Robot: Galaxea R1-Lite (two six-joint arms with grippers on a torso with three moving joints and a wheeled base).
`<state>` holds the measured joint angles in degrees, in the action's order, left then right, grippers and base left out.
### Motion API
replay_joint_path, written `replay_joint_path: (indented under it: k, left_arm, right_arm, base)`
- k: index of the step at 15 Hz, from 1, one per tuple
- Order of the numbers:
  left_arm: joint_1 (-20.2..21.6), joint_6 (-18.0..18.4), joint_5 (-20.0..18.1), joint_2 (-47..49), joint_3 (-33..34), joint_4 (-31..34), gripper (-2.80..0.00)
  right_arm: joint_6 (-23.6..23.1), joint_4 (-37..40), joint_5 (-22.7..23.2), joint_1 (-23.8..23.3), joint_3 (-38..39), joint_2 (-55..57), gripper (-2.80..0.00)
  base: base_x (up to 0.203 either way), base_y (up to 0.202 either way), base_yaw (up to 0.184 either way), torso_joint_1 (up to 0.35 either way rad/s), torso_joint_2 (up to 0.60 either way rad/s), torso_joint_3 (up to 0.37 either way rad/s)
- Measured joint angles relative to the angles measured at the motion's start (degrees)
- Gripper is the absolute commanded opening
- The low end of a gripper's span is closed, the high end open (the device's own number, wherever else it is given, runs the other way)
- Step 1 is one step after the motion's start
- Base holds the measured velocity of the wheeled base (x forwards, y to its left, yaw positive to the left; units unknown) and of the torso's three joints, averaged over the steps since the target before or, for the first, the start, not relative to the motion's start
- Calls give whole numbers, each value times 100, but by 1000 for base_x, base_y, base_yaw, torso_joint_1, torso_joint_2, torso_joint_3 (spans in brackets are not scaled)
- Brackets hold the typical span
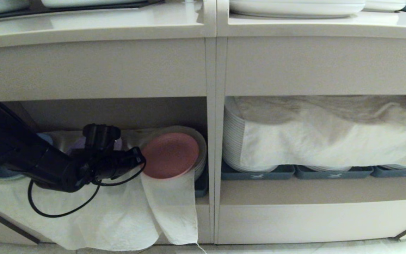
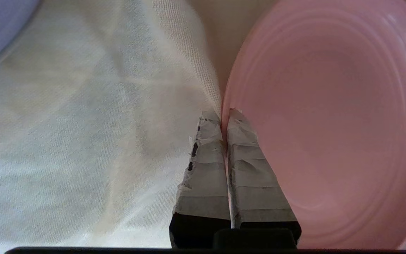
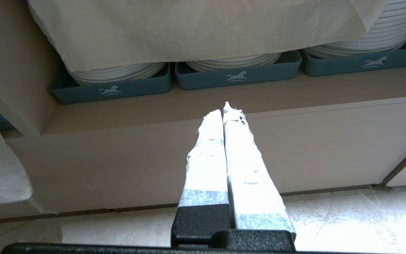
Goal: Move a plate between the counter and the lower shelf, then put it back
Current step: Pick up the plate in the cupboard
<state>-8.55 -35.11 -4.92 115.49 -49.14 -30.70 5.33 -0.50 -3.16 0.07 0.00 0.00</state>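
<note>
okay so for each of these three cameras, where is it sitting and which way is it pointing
Head view: on the robot's head, facing the beige shelf unit; the left arm reaches toward the small round pink plastic plate.
Left wrist view: behind the left gripper, whose taped fingers pinch the pink plate's rim over a white cloth.
Right wrist view: behind the shut right gripper, facing white plate stacks in grey-blue trays.
Shared: head and left wrist views both show the pink plate.
</note>
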Motion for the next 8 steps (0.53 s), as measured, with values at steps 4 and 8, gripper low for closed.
replay_joint_path:
  k: [4,8]
  left_arm:
    - [54,11,2,-181,237,-26,-280]
    - [116,13,4,-383,426,-25,-280]
  right_arm:
    - [-1,-1,2,0,0,0,-280]
    - [1,-2,0,0,0,0,-280]
  base:
    - [0,0,0,0,0,0]
    - [0,0,0,0,0,0]
